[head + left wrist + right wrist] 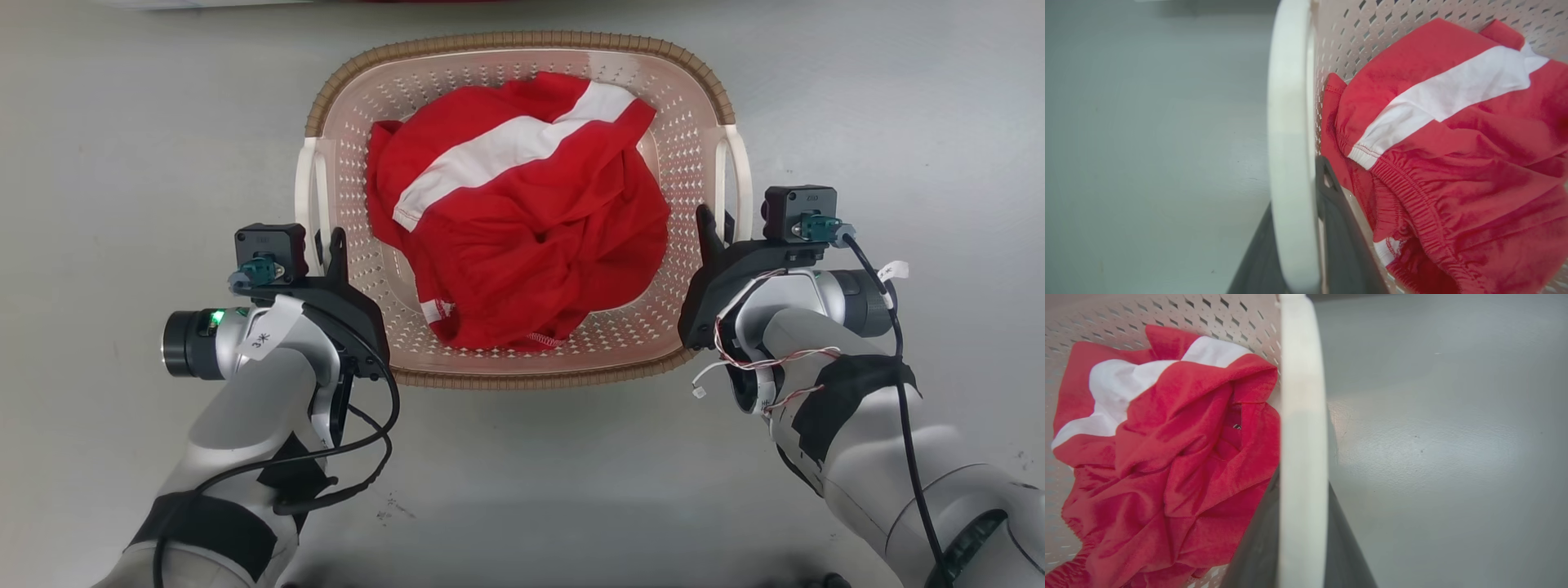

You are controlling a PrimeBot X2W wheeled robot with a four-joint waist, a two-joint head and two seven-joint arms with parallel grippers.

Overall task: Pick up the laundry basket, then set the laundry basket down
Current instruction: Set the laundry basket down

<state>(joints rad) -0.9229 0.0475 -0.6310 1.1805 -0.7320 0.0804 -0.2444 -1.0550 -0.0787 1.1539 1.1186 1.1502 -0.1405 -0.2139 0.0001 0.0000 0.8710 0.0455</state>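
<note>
Wrist views show what the head view hides: left gripper (326, 245) clamps the laundry basket's (522, 39) left handle (1290, 143), right gripper (714, 224) clamps the right handle (1302, 437), with grey floor (122, 163) open beyond both.

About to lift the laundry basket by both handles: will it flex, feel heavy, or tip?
Probably light: the laundry basket holds only crumpled red clothing. The thin perforated walls may flex somewhat. With left gripper and right gripper on opposite white handles, it should stay level if lifted evenly.
</note>
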